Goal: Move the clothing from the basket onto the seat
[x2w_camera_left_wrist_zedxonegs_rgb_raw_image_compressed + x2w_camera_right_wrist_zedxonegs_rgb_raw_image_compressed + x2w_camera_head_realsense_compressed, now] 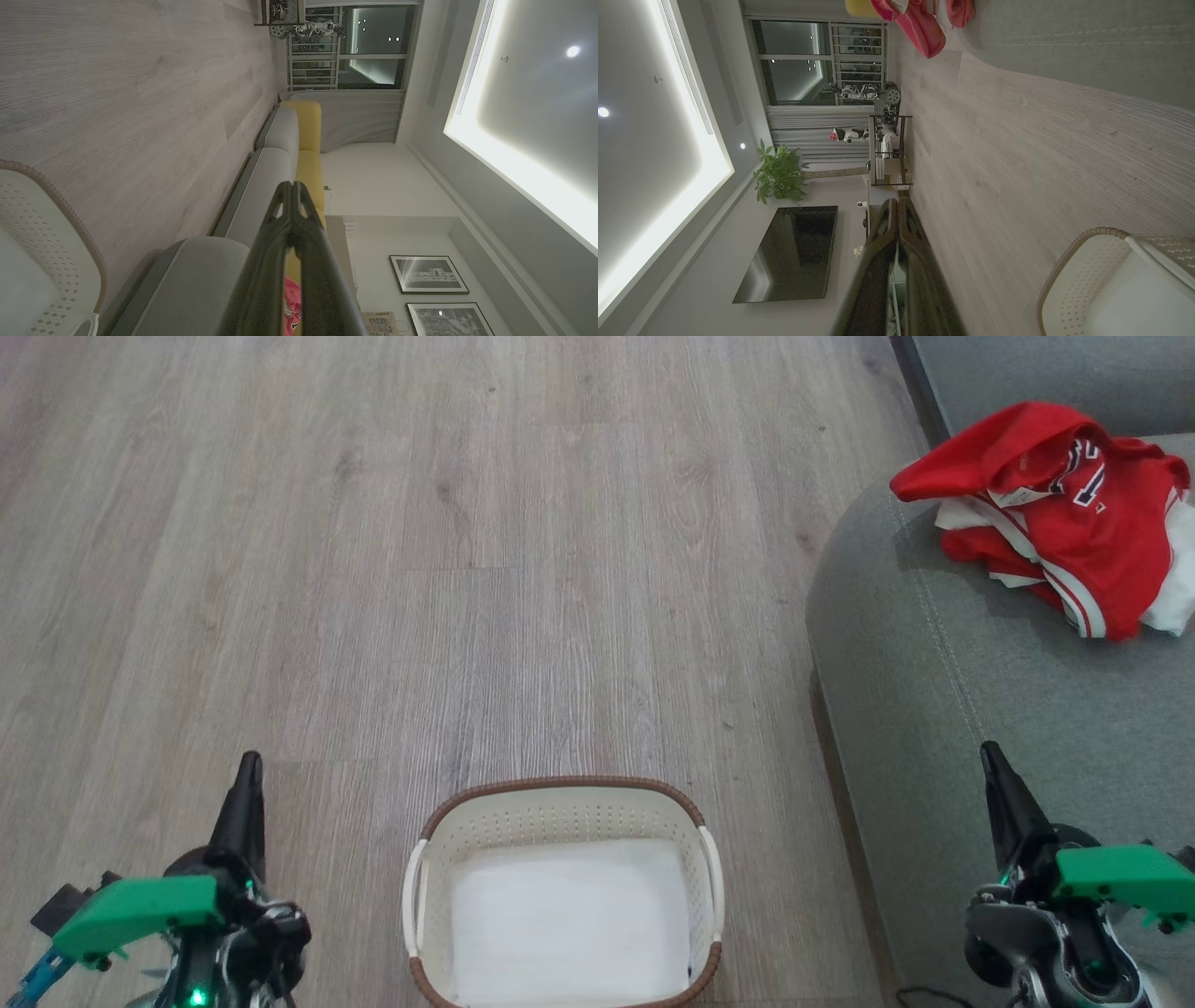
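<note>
Our left gripper (248, 773) and right gripper (991, 758), fingers pinched together on nothing, flank the near basket (560, 785) (no red in it), while the clothing (1088, 523) lies heaped far right on the seat (980, 653); we judge it soft, light, best taken by a raised fold.

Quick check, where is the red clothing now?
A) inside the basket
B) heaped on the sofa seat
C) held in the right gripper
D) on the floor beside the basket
B: the clothing lies in a pile on the seat, while the basket has a bare white bottom.
</note>
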